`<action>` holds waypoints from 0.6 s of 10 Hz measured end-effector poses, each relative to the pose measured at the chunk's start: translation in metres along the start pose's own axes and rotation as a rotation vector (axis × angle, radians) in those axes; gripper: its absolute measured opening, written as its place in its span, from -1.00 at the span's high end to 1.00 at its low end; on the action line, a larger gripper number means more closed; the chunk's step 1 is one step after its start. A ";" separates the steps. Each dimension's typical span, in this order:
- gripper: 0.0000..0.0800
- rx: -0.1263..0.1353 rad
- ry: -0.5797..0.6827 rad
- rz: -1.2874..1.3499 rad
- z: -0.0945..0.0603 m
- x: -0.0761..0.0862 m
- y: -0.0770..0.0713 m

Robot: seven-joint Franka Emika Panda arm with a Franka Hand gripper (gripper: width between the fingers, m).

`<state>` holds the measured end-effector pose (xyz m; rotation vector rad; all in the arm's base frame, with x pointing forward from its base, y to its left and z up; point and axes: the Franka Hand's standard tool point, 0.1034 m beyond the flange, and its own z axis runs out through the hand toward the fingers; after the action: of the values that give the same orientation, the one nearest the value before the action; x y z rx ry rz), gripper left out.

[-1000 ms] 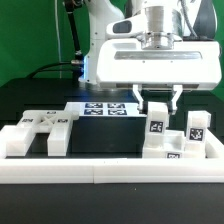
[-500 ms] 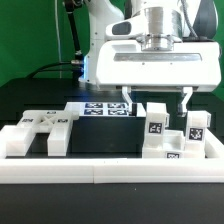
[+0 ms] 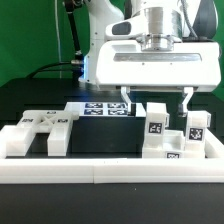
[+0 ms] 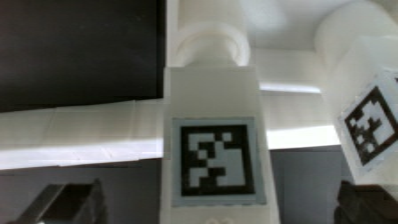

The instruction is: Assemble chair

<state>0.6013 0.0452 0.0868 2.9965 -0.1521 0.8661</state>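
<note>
The gripper (image 3: 157, 100) has just sprung wide. Its jaws now stand either side of the upright tagged chair block (image 3: 155, 124) without touching it (released, then). The block stands free just behind the front rail (image 3: 100, 176), at the exterior view's right, so this placement looks done.

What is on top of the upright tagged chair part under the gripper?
Nothing rests on the chair part; the open gripper hangs over it, touching nothing. Its back is hidden.

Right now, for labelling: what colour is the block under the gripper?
White block, black tag; wrist view.
</note>
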 end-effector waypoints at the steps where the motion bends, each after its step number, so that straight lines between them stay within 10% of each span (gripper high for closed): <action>1: -0.62 0.004 -0.003 -0.004 -0.008 0.009 0.002; 6: -0.62 0.024 -0.122 0.006 -0.014 0.014 0.002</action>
<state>0.6051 0.0428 0.1061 3.0735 -0.1541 0.6902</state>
